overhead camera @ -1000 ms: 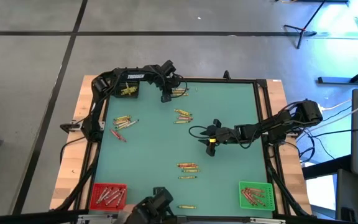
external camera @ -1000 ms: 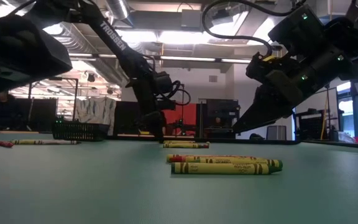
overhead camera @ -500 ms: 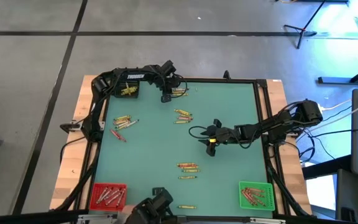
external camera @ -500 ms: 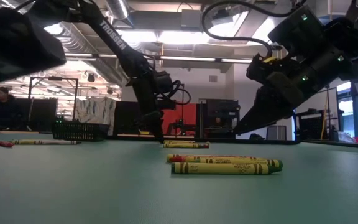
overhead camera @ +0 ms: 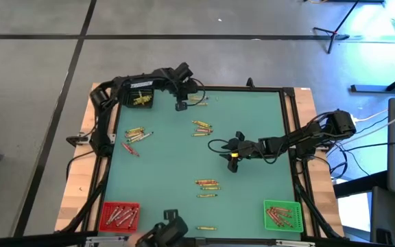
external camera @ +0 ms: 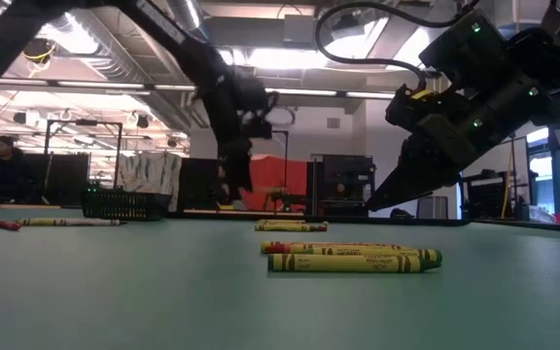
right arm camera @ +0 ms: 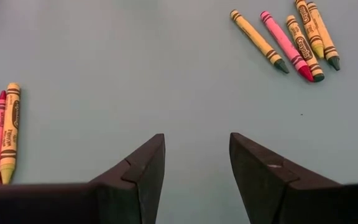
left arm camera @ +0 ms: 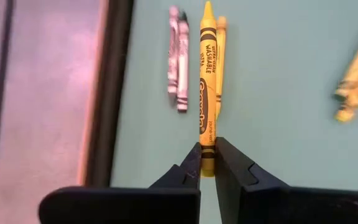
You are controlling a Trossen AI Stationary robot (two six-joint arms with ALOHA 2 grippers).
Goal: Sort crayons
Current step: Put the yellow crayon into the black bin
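Your left gripper's fingers (left arm camera: 191,171) are clamped on the blunt end of a yellow crayon (left arm camera: 206,93), which sticks straight out ahead of them. In the high view the left gripper (overhead camera: 181,104) sits just beside the black bin (overhead camera: 141,98), at the far edge of the green counter (overhead camera: 252,130), and the low view suggests it is raised clear of the surface. Three more crayons (left arm camera: 178,62) lie on the counter beneath the held one.

Your right gripper (overhead camera: 233,159) waits well away from the black bin, over the counter's middle, with its fingers (right arm camera: 143,168) apart and holding nothing. The other loose crayons lie in small groups: one group (overhead camera: 201,127) near the black bin, another (overhead camera: 136,134) on its near side toward the counter's left edge, and one (overhead camera: 208,184) far from it toward the front. The red bin (overhead camera: 119,215) and green bin (overhead camera: 281,214) sit at the front corners, both already holding crayons.

Watch the grip: you hold the crayon only by its end, so a quick swing toward the black bin could make it pivot or slip out. If you release it before it is over the opening, it could land on the rim and roll back onto the counter.
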